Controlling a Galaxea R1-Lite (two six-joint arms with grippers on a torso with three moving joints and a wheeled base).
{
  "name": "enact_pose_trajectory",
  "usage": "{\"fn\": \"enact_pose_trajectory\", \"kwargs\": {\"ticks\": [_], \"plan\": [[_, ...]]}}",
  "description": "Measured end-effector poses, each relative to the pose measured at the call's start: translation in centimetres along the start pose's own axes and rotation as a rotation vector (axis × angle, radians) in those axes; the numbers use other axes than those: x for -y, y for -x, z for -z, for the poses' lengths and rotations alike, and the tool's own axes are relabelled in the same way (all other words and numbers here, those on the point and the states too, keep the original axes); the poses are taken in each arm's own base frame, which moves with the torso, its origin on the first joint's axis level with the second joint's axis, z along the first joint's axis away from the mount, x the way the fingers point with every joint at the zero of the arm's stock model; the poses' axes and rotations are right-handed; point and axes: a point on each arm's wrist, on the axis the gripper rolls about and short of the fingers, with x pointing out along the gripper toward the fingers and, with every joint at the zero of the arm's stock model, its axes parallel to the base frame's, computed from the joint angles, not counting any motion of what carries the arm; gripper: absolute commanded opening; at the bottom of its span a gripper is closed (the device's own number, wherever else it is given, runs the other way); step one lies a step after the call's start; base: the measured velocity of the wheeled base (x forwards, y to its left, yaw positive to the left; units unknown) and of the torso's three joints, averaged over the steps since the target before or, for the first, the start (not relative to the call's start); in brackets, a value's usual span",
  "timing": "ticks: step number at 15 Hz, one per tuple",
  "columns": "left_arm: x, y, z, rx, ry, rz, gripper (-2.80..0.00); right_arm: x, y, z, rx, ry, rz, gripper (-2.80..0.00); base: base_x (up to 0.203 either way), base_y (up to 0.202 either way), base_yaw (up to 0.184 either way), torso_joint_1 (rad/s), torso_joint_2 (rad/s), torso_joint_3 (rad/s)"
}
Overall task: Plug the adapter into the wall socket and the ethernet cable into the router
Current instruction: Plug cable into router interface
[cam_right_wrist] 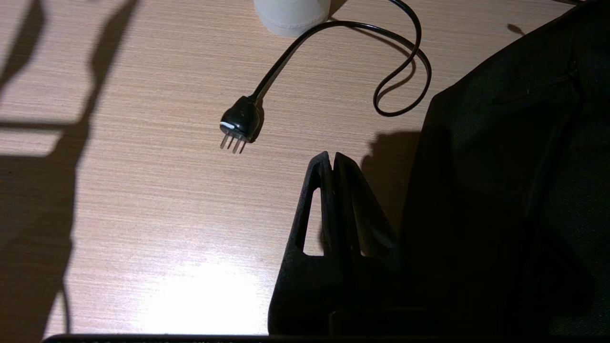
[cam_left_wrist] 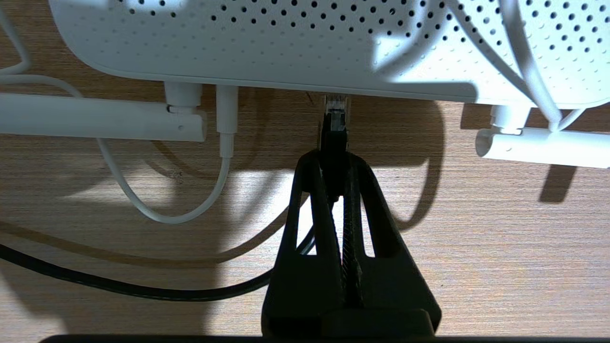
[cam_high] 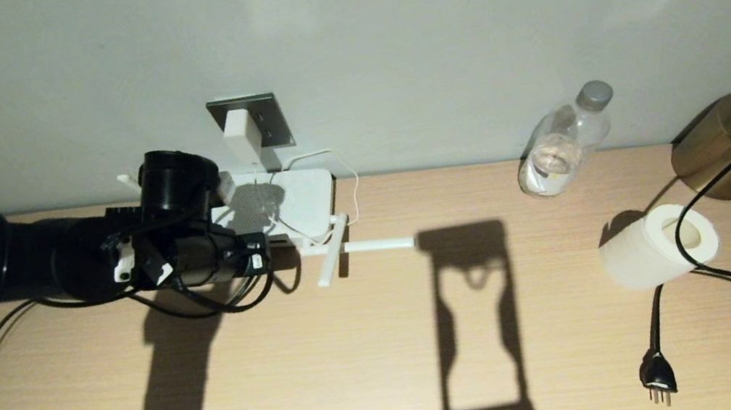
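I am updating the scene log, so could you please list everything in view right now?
wall socket: one, grey, on the wall.
adapter: one, white, sitting in the socket.
router: one, white, on the desk below the socket.
ethernet cable: one, black, connector at the router's edge.
water bottle: one, clear, by the wall.
paper roll: one, white, standing upright.
three-pin plug: one, black, lying loose.
lamp base: one, brass, far right.
desk: one, light wood.
left gripper: black, shut on the ethernet cable.
right gripper: black, shut, above the desk.
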Motion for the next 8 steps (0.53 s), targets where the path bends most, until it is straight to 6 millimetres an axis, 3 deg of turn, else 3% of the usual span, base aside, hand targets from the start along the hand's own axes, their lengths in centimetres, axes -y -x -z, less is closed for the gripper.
{"fn": "enact_pose_trajectory", "kwargs": {"ticks": [8], "plan": [[-0.16,-0.09,0.22,-0.015,0.001,-0.011,-2.8,0.0,0.0,0.01,0.0,0.0,0.0,-2.8,0.0,0.0,0.0,0.0,0.0,0.0]]}}
